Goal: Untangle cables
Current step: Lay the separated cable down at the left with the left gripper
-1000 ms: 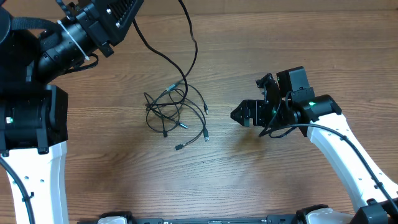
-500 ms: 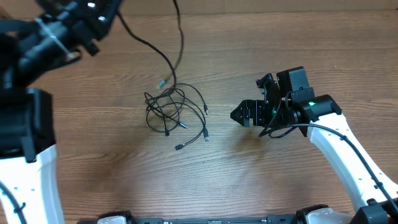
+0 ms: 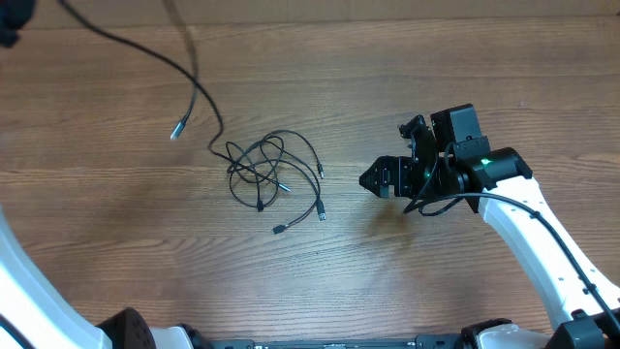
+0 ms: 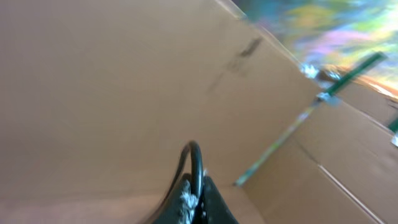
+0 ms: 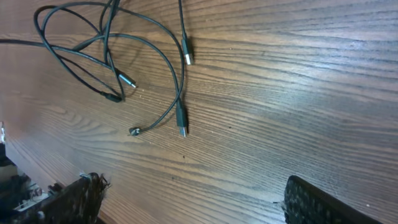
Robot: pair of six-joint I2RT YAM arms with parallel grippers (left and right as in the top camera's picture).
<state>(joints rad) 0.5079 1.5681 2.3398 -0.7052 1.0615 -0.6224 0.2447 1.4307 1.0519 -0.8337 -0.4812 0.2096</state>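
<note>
While the right pincer [image 3: 371, 178] gapes, the left pincer [image 4: 194, 200] clamps a cable [image 3: 198, 89] stretching diagonally up-left.

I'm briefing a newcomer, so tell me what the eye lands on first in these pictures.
The knot of thin black cables lies in the middle of the wooden table. One long cable runs from it to the top left corner, a silver-tipped plug beside it; the blurred left wrist view shows this cable pinched in the left gripper. The right gripper sits open to the right of the knot, apart from it.
</note>
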